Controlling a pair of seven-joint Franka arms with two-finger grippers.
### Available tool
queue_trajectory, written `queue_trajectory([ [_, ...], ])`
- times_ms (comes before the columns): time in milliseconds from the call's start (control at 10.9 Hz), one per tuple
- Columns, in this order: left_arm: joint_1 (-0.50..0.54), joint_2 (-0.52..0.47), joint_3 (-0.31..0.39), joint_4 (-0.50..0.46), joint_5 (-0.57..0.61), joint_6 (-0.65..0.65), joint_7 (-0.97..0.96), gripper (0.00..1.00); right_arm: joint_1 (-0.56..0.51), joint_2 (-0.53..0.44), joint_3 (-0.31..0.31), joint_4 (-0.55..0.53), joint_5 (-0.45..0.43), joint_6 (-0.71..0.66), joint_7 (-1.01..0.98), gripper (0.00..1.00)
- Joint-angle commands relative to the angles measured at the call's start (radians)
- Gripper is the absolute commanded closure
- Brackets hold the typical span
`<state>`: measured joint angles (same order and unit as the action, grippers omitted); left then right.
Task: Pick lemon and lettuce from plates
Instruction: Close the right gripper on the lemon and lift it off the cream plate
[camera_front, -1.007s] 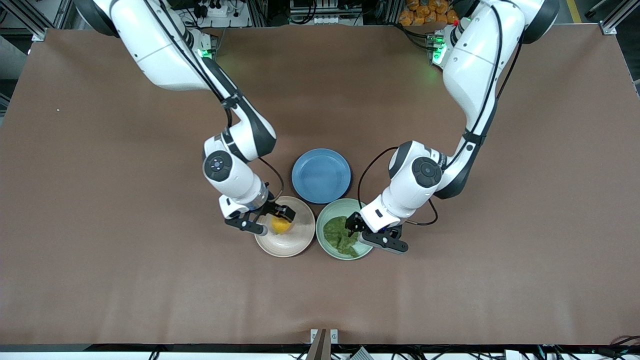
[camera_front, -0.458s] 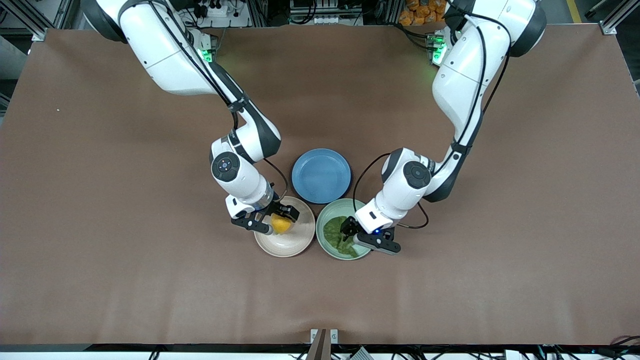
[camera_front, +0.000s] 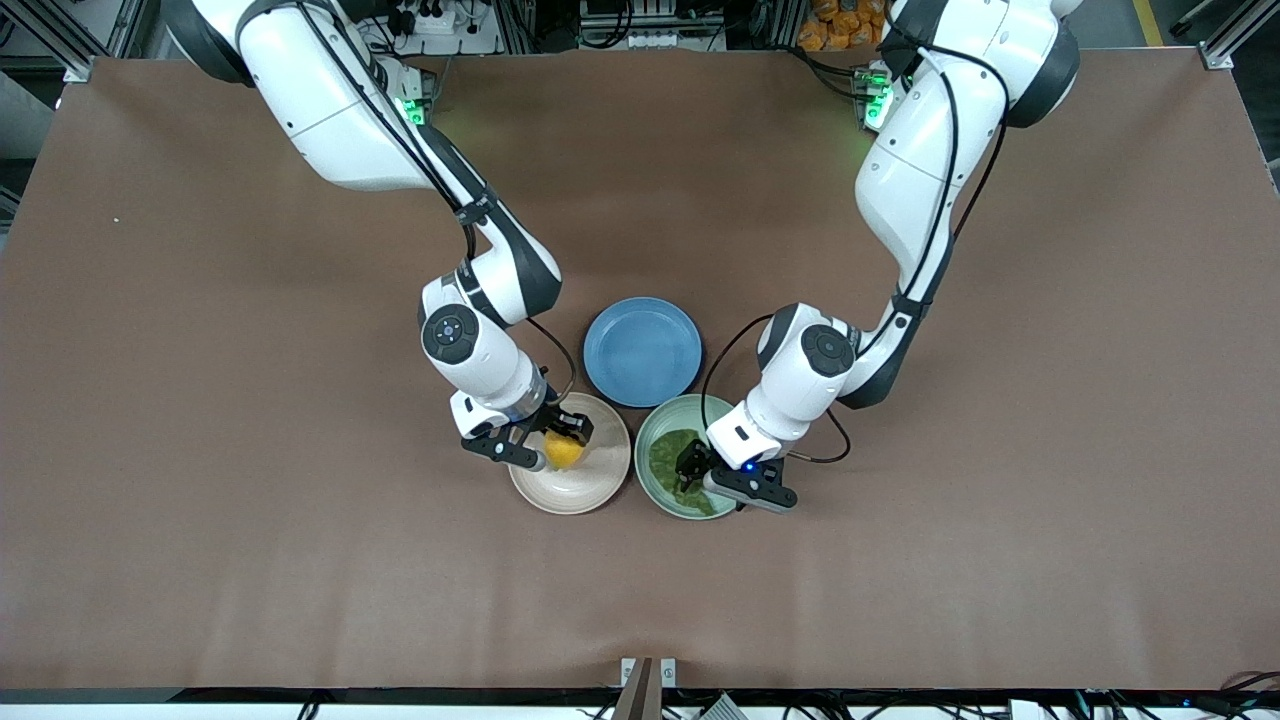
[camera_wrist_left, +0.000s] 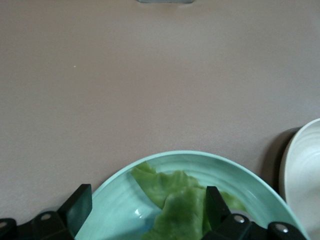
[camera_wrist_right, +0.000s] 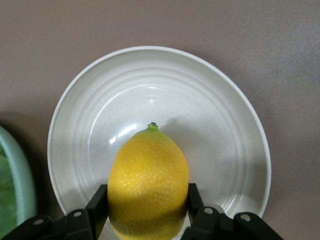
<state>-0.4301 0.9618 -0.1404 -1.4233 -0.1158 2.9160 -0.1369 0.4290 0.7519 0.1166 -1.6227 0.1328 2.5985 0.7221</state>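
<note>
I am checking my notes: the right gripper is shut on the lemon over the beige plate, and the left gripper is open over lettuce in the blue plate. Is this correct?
Not quite: the lettuce lies in the mint green plate, not the blue plate, as the front view shows. The rest stands: the right gripper is shut on the lemon over the beige plate, and the left gripper is open.
</note>
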Motion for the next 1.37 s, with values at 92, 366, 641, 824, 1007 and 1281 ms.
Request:
queue_trajectory([
  [92,-0.024,0.046,0.008,0.043,-0.024,0.040,0.030,0.00,-0.009,-0.037,-0.012,0.023,-0.047,-0.062,-0.003,1.00],
  [366,-0.024,0.044,0.012,0.041,-0.021,0.040,0.030,0.00,-0.022,-0.081,-0.032,0.030,-0.091,-0.133,-0.016,1.00],
  [641,-0.025,0.035,0.016,0.041,0.005,0.038,0.040,0.00,-0.079,-0.127,-0.034,0.029,-0.104,-0.222,-0.149,1.00],
  [824,-0.027,0.034,0.018,0.041,0.024,0.035,0.042,0.00,-0.122,-0.164,-0.034,0.029,-0.102,-0.317,-0.239,1.00],
  [1007,-0.029,0.031,0.021,0.041,0.034,0.032,0.042,0.00,-0.163,-0.190,-0.032,0.029,-0.102,-0.388,-0.330,1.00],
  [1281,-0.041,0.031,0.035,0.041,0.051,0.011,0.042,0.00,-0.236,-0.227,-0.032,0.029,-0.104,-0.494,-0.479,1.00],
])
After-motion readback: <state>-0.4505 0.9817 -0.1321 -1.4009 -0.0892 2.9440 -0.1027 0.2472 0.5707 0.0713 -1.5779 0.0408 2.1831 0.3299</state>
